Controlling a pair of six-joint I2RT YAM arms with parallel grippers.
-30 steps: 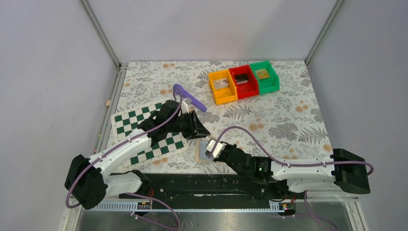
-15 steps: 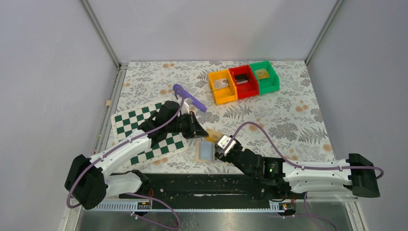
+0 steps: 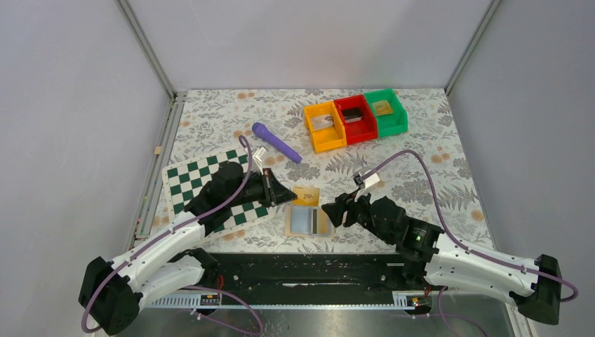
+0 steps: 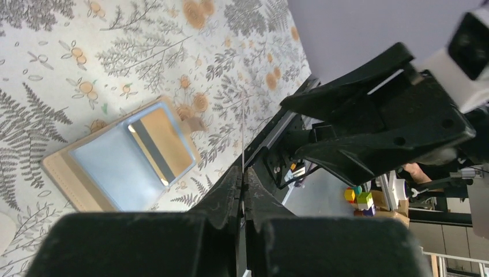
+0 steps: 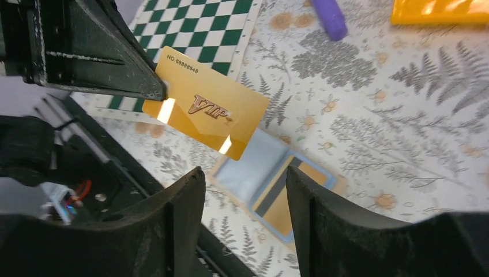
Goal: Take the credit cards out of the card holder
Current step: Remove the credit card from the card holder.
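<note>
The card holder (image 3: 309, 222) lies open on the floral cloth, a tan square with two light blue panels. A gold card with a dark stripe (image 4: 164, 141) sits in one panel. My left gripper (image 3: 290, 196) is shut on the corner of a gold VIP credit card (image 5: 207, 107), which hangs tilted just above the holder's far edge. In the left wrist view this card shows only as a thin edge (image 4: 243, 130) rising from my shut left gripper (image 4: 242, 171). My right gripper (image 5: 243, 172) stands open above the holder (image 5: 277, 187), holding nothing, just right of it in the top view (image 3: 335, 209).
A green-and-white checkered board (image 3: 203, 184) lies under the left arm. A purple handle (image 3: 276, 142) rests behind it. Orange (image 3: 330, 145), red (image 3: 361, 135) and green (image 3: 393, 128) bins stand in a row at the back right. The black base rail (image 3: 302, 270) runs along the near edge.
My left gripper shut on the gold card and took it over from my right gripper. My right gripper let go of the card, opened and pulled back to the right.
</note>
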